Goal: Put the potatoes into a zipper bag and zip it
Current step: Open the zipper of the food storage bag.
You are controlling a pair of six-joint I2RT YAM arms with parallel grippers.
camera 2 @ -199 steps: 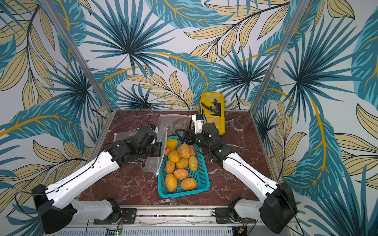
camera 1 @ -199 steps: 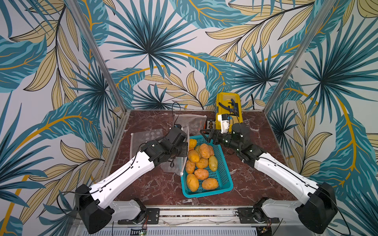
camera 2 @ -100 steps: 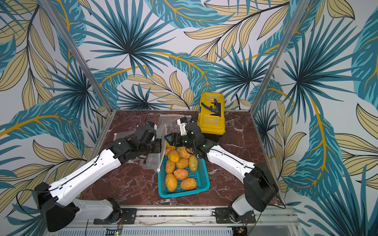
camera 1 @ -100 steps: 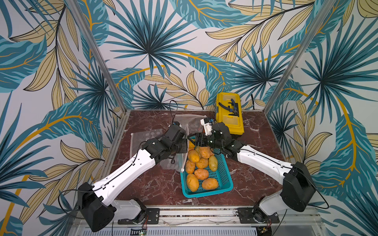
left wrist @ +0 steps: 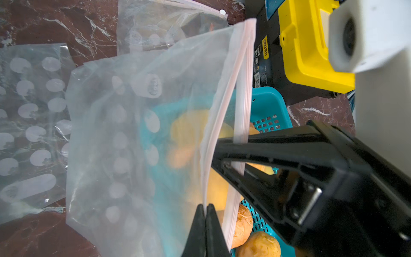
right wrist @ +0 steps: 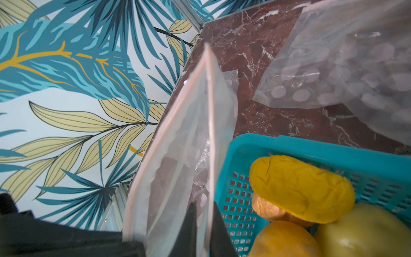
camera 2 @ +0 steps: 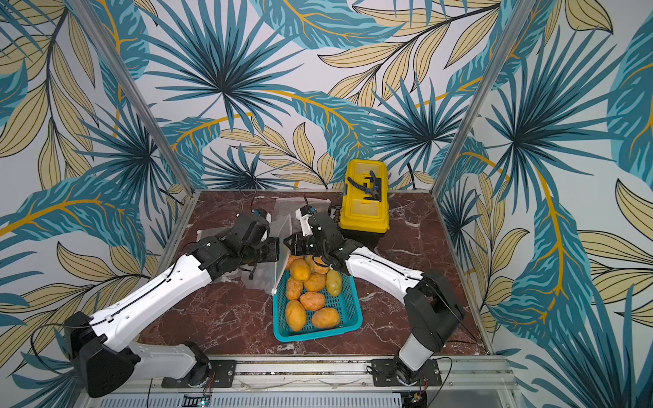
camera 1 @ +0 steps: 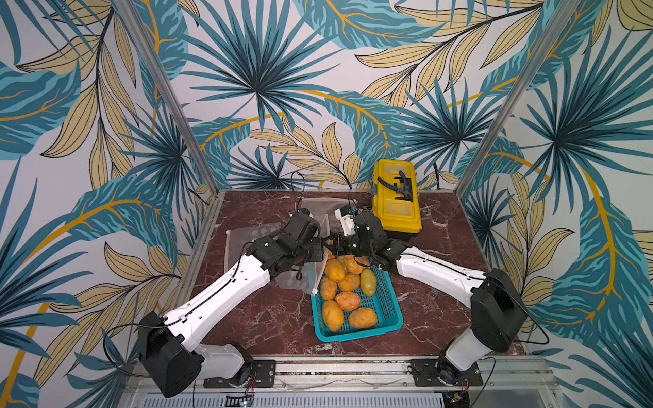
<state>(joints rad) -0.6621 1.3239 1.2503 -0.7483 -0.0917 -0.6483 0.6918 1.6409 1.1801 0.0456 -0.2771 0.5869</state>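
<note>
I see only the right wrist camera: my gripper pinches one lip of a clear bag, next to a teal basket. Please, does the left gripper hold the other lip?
Observer: Yes. In the left wrist view the left gripper is shut on the opposite lip of the zipper bag, and the two lips stand apart.
Operator: Thank you. What stands behind my arm?
Observer: A yellow toolbox stands on the table, close behind the right gripper and near the far end of the basket.
</note>
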